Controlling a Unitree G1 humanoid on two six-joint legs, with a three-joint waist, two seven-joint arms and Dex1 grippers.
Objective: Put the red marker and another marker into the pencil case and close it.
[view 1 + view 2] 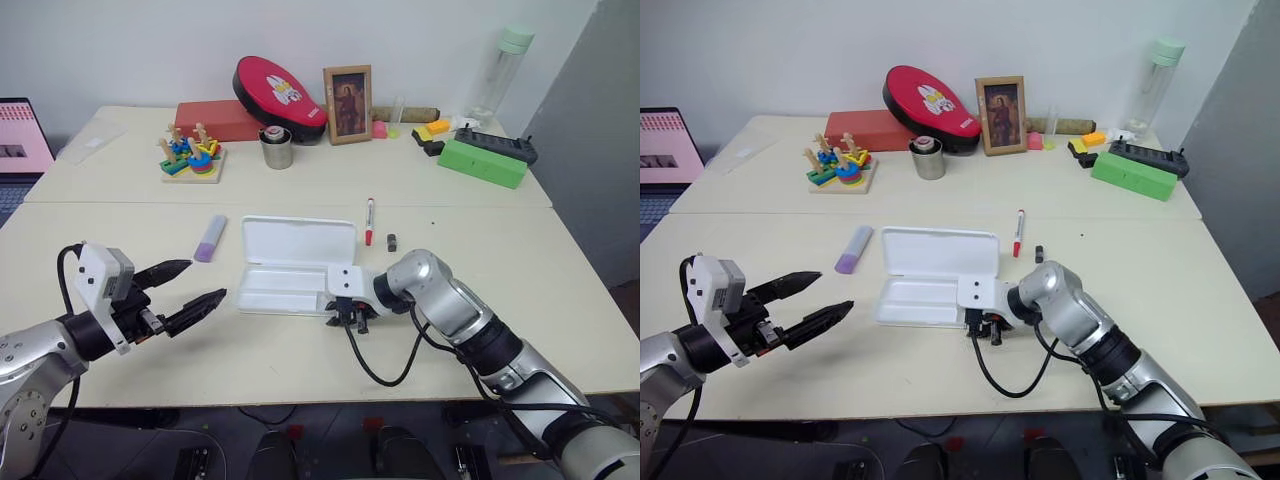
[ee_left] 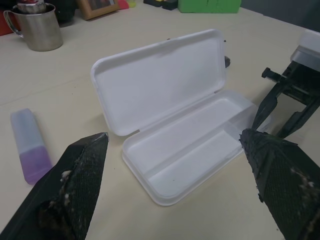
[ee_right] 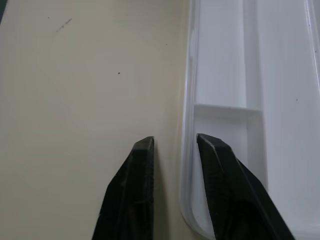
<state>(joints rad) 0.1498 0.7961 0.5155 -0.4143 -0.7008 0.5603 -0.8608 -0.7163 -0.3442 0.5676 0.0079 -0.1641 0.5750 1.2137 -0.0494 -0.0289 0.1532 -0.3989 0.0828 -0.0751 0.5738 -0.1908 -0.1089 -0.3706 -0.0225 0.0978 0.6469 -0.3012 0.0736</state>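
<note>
The white pencil case (image 1: 262, 297) lies open at the table's middle, with its lid (image 1: 298, 241) folded back and its tray bare. Beyond its right end lies the red marker (image 1: 369, 221). The purple marker (image 1: 210, 238) lies off the case's left end. My right gripper (image 1: 350, 320) is at the tray's front right corner. In the right wrist view its fingers (image 3: 145, 165) stand slightly apart, astride the tray's rim (image 3: 188, 75), with a gap showing. My left gripper (image 1: 207, 280) hovers wide open to the left of the case, pointing at it and holding nothing.
A small black piece (image 1: 391, 242) lies next to the red marker. Along the back stand a wooden stacking toy (image 1: 192, 155), a metal cup (image 1: 277, 148), a red oval pouch (image 1: 278, 90), a picture frame (image 1: 347, 104) and a green box (image 1: 482, 162). A laptop (image 1: 20, 140) is at the left edge.
</note>
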